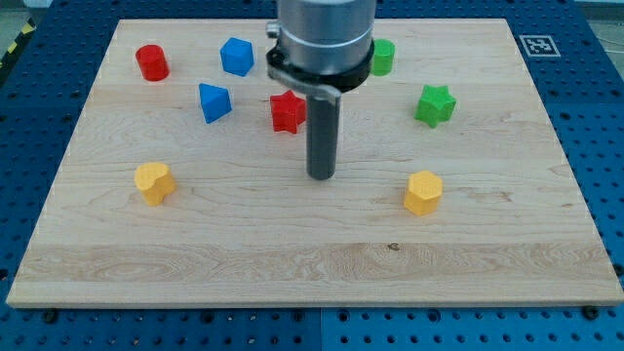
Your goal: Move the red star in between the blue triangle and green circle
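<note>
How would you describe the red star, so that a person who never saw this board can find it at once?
Start from the wooden board and find the dark rod near the middle; my tip is its lower end. The red star sits just left of the rod, above the tip, right of the blue triangle. The only other red block is a red cylinder at the view's top left.

The star (287,112) is red, the triangle (214,101) is blue, the circle (382,57) is green, and the bench (292,253) is light wood.
</note>
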Action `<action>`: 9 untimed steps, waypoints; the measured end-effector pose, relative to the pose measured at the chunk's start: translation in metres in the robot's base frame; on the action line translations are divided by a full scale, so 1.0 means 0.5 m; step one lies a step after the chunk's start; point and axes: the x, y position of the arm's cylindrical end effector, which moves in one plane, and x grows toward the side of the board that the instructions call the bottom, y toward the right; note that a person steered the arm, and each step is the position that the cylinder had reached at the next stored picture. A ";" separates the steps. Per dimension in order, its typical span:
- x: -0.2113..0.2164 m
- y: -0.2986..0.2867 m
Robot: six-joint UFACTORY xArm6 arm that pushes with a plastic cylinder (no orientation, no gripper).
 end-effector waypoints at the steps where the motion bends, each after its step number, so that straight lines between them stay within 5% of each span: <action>1: -0.061 -0.033; 7: -0.179 -0.106; 9: -0.175 0.020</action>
